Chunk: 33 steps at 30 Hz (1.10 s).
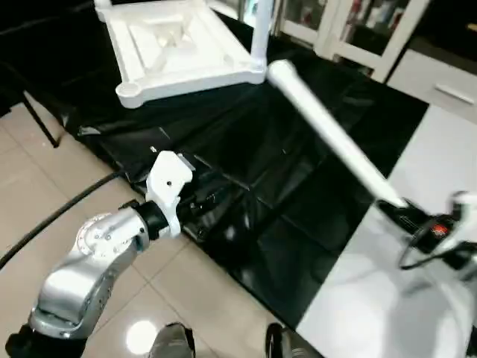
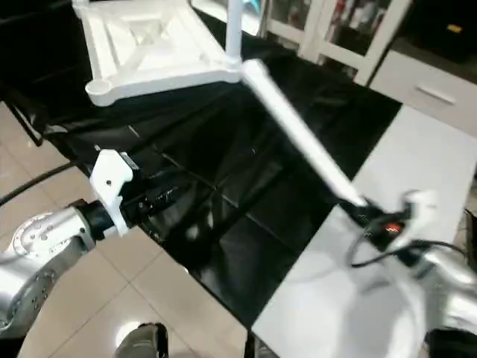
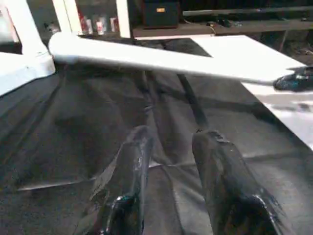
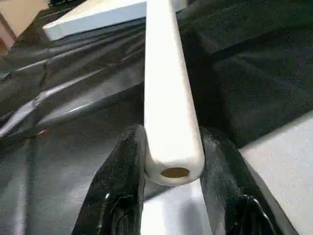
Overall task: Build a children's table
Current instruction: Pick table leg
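Tabletop (image 1: pixel 175 48): lay underside up on black sheeting (image 1: pixel 246 194), one leg (image 1: pixel 261 30) standing in its near right corner socket.
Loose leg (image 1: pixel 328 134): held in the air, far end close by that same corner.
Right gripper (image 4: pixel 168 181): fingers pinching the loose leg's near end.
Left gripper (image 3: pixel 168 161): fingers apart, gripping nothing, above the sheeting.

**Room on the black sheet, a long leg in the way**

The black sheet (image 1: pixel 246 186) has lots of bare room in the middle. The left gripper (image 3: pixel 168 147) hangs over it with nothing between its fingers. A long white leg (image 1: pixel 328 134) slants across the far side like a bar. The tabletop (image 1: pixel 175 48) blocks the far corner, one leg (image 1: pixel 261 30) standing up in it.
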### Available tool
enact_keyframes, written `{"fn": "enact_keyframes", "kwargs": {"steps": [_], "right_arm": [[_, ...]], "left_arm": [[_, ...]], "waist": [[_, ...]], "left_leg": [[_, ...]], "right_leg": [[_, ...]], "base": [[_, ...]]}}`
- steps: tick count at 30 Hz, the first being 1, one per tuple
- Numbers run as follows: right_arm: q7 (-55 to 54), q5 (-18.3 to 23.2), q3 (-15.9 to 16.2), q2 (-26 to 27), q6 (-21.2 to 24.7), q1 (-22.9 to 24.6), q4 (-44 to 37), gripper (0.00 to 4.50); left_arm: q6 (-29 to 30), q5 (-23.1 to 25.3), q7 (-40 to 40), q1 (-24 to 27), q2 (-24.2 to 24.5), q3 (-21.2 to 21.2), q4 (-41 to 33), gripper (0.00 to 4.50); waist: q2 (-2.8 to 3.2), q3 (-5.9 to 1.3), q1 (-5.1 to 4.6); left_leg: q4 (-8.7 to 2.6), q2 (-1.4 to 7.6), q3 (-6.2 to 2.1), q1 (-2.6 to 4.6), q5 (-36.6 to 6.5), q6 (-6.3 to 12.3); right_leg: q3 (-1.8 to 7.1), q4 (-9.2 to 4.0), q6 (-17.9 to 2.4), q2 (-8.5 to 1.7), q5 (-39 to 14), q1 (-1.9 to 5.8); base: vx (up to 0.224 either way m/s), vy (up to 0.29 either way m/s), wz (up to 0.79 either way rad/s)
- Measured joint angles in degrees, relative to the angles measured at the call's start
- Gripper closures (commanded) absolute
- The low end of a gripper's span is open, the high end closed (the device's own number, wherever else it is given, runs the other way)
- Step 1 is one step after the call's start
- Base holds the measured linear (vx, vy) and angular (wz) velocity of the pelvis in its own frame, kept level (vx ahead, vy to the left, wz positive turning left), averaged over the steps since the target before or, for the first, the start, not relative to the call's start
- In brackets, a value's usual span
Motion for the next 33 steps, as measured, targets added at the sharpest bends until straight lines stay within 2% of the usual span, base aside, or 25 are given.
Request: {"fn": "enact_keyframes", "kwargs": {"steps": [3, 5, 7, 8, 9, 10, 11, 12, 13, 14, 15, 16, 17, 18, 19, 21, 24, 25, 26, 29, 30, 31, 32, 33], "right_arm": [[-2.4, -1.2, 1.4, 1.6, -0.1, 0.6, -1.4, 3.32], [-3.7, -1.5, 2.0, 2.4, -0.3, 0.6, -2.1, 3.32], [-4.9, -1.6, 1.9, 3.1, -0.4, 0.7, -2.3, 3.32], [-5.6, -1.6, 1.9, 3.1, -0.4, 0.7, -3.1, 3.32], [-6.1, -1.6, 1.9, 3.1, -0.6, 0.7, -3.6, 3.32], [-6.5, -1.6, 1.7, 3.2, -1.0, 0.8, -3.8, 2.97], [-7.3, -1.5, 0.4, 3.0, -1.2, 2.0, -4.0, 2.76], [-8.1, -1.4, 0.0, 2.9, -1.2, 1.7, -4.0, 2.62], [-8.7, -1.4, -0.3, 2.6, -1.2, 0.6, -4.0, 2.55], [-9.2, -1.4, -0.1, 2.7, -1.2, -0.3, -4.3, 2.43], [-9.8, -1.5, 0.1, 2.7, -1.2, -0.4, -4.6, 2.3], [-10.9, -2.0, 0.1, 2.9, -1.3, -0.1, -4.7, 2.3], [-12.1, -3.2, 0.6, 2.8, -1.3, 0.3, -4.3, 2.3], [-12.8, -3.8, 0.9, 2.8, -1.3, 0.4, -4.2, 2.3], [-13.2, -4.1, 1.1, 2.7, -1.3, 0.3, -4.2, 2.3], [-13.9, -4.6, 1.2, 2.1, -1.3, 0.4, -4.2, 2.3], [-15.8, -4.6, -0.1, 2.0, -1.4, 0.7, -4.0, 2.3], [-16.3, -4.6, -0.7, 1.6, -1.4, 0.8, -4.0, 2.3], [-16.9, -4.5, -1.2, 1.2, -1.3, 1.3, -4.1, 2.3], [-18.1, -3.6, -2.9, 1.0, -1.3, 2.2, -4.1, 2.3], [-18.5, -3.5, -3.1, 0.9, -1.3, 2.3, -4.1, 2.3], [-18.8, -3.5, -3.4, 0.9, -1.3, 2.4, -4.2, 2.3], [-19.3, -3.3, -4.2, 0.5, -1.3, 3.3, -4.5, 2.3], [-19.7, -3.2, -5.1, 0.4, -1.3, 4.4, -4.4, 2.3]], "left_arm": [[-0.2, 0.6, 0.2, 0.6, -0.3, -0.1, 0.0, 2.78], [-0.2, 1.0, 0.5, 0.8, -0.6, -0.3, 0.0, 2.78], [-0.2, 1.3, 0.8, 1.0, -0.7, -0.5, -0.1, 2.78], [-0.2, 1.6, 1.3, 1.3, -0.8, -0.5, -0.1, 2.78], [-0.2, 1.6, 1.4, 1.5, -0.9, -0.5, -0.1, 2.78], [-0.2, 1.7, 1.6, 1.5, -0.9, -0.5, 0.0, 2.78], [0.1, 1.7, 1.9, 0.6, -1.3, -0.7, -0.3, 2.78], [0.5, 1.7, 2.6, 0.7, -1.5, 0.0, -1.1, 2.78], [1.1, 2.2, 3.5, 1.1, -2.2, 0.3, -0.8, 2.78], [2.1, 2.8, 4.4, 2.8, -2.8, 0.0, -0.4, 2.78], [2.7, 3.4, 5.1, 2.7, -2.8, -0.4, -0.1, 2.78], [2.7, 4.0, 5.5, 1.7, -2.8, -0.4, 0.2, 2.78], [2.5, 4.6, 6.3, 0.9, -3.0, -0.1, 0.3, 2.78], [2.5, 5.2, 7.1, 0.4, -3.0, 0.1, 0.7, 2.78], [2.5, 5.5, 7.6, 0.2, -3.1, 0.4, 1.0, 2.78], [2.8, 6.0, 8.7, -0.3, -3.3, 1.0, 1.7, 2.78], [4.0, 6.0, 10.5, -0.9, -4.5, 2.3, 2.5, 2.78], [4.3, 6.1, 10.9, -1.3, -4.5, 2.5, 2.9, 2.78], [4.1, 6.3, 11.3, -1.8, -4.8, 2.7, 3.2, 2.78], [4.1, 7.1, 12.0, -2.3, -5.4, 3.2, 3.8, 2.78], [4.0, 7.3, 12.4, -2.6, -5.7, 3.2, 4.2, 2.78], [3.9, 7.3, 12.6, -3.0, -5.8, 3.1, 4.6, 2.78], [4.0, 7.4, 12.9, -4.2, -6.2, 3.0, 5.3, 2.78], [4.0, 7.3, 13.1, -5.0, -6.5, 3.1, 5.3, 2.78]], "waist": [[-0.2, 0.06, -0.31], [-0.22, 0.07, -0.5], [-0.19, 0.09, -0.9], [0.07, 0.24, -1.26], [0.36, 0.48, -1.45], [0.48, 0.82, -0.97], [-0.29, 0.87, 0.99], [-2.35, 0.48, 2.5], [-2.56, 0.92, 2.66], [-1.23, 0.72, 3.75], [-0.5, 0.67, 3.88], [0.06, 0.7, 3.89], [0.0, 0.87, 3.81], [0.18, 0.82, 3.65], [0.22, 0.8, 3.34], [0.31, 0.86, 2.47], [0.42, 0.9, 1.35], [0.45, 0.91, 0.94], [0.57, 0.92, 0.58], [0.92, 1.01, -0.71], [1.11, 1.13, -1.05], [1.43, 1.34, -1.25], [1.56, 1.49, -0.79], [0.49, 1.04, 0.68]], "left_leg": [[-0.06, -0.06, 0.07, -0.01, 0.0, 0.01], [-0.42, -0.06, -0.02, 0.01, 0.0, 0.01], [-0.93, 0.0, -0.33, 0.21, 0.0, 0.02], [-1.29, 0.07, -0.75, 0.37, 0.0, 0.02], [-1.76, 0.47, -1.02, 0.63, 0.0, 0.02], [-2.17, 0.86, -0.63, 0.6, 0.0, 0.01], [-2.17, 1.34, 1.79, 0.68, 0.0, 0.01], [-1.79, 1.18, 3.3, 0.6, 0.0, 0.0], [0.27, 0.79, 2.58, -0.04, -0.1, 0.1], [3.08, -0.33, -0.91, 0.09, -0.3, 0.32], [3.36, -1.78, -2.74, 0.87, -0.3, 0.27], [1.86, -2.72, -3.05, 2.02, -0.6, -0.24], [-0.14, -2.33, -2.37, 1.85, -0.5, -0.18], [-0.95, -1.93, -1.97, 1.77, -0.4, -0.02], [-1.37, -1.84, -1.66, 1.77, -0.3, 0.2], [-1.41, -1.72, -1.15, 1.88, -0.2, 0.32], [-1.8, -1.83, -1.18, 1.97, -0.2, 0.32], [-2.15, -1.95, -1.22, 1.93, -0.2, 0.32], [-2.41, -1.98, -1.22, 1.9, -0.2, 0.32], [-2.92, -1.98, -1.27, 2.03, -0.2, 0.34], [-3.02, -1.96, -1.26, 2.08, -0.2, 0.34], [-3.47, -1.93, -1.1, 1.79, -0.2, 0.34], [-3.65, -1.74, -0.2, 1.53, -0.2, 0.34], [-3.63, -1.69, 1.85, 1.26, -0.2, 0.35]], "right_leg": [[-0.01, -0.54, 0.0, -0.03, 0.0, 0.13], [-0.51, -1.74, 0.0, -0.05, 0.0, 0.35], [-1.74, -3.19, 0.0, -0.15, 0.0, 1.01], [-2.77, -4.35, 0.0, -0.21, 0.0, 1.65], [-3.52, -4.82, 0.0, -0.27, -0.4, 2.44], [-4.34, -1.38, -1.2, -0.6, -3.0, 2.78], [-3.92, 5.71, -2.3, -0.9, -5.7, 3.06], [-1.15, 8.72, 0.2, -0.34, -7.4, 3.77], [0.01, 9.42, 0.3, 0.46, -7.9, 2.6], [0.08, 8.95, 0.3, 1.09, -7.9, 2.44], [-0.19, 8.43, 0.3, 1.13, -7.9, 2.72], [-0.2, 7.5, 0.2, 1.14, -7.8, 2.58], [-0.1, 5.52, -0.4, 1.51, -7.3, 2.61], [0.05, 3.99, -1.5, 2.04, -6.5, 2.93], [0.05, 3.08, -2.1, 2.06, -5.7, 3.19], [0.04, 1.77, -2.2, 1.89, -4.5, 3.74], [-0.28, 0.16, -2.1, 1.69, -4.5, 4.17], [-0.69, -0.6, -2.1, 1.39, -4.6, 4.19], [-1.68, -1.47, -2.1, 0.76, -4.6, 4.28], [-3.21, -3.12, -2.0, 0.04, -4.6, 4.82], [-3.42, -3.36, -2.0, 0.0, -4.6, 4.95], [-3.93, -2.81, -2.1, 0.09, -4.7, 5.15], [-4.08, 1.88, -2.9, -0.36, -7.2, 4.74], [-2.29, 5.56, -2.8, -0.23, -9.1, 5.06]], "base": [[-0.056, 0.022, -0.03], [-0.064, 0.03, -0.1], [-0.068, 0.029, -0.08], [-0.07, 0.028, -0.07], [-0.127, -0.003, -0.07], [-0.127, -0.051, 0.11], [-0.127, -0.051, 0.11], [-0.03, -0.161, 0.17], [-0.054, -0.144, 0.07], [-0.054, -0.144, 0.07], [-0.051, -0.017, 0.11], [-0.057, -0.02, 0.27], [-0.057, -0.02, 0.27], [-0.115, -0.008, 0.25], [-0.09, 0.047, 0.06], [-0.085, 0.06, 0.02], [-0.065, 0.086, -0.11], [-0.057, 0.096, -0.22], [-0.057, 0.096, -0.22], [-0.057, 0.078, -0.16], [-0.076, 0.048, -0.06], [-0.134, 0.012, 0.02], [-0.134, 0.012, 0.02], [-0.055, -0.071, 0.17]]}}
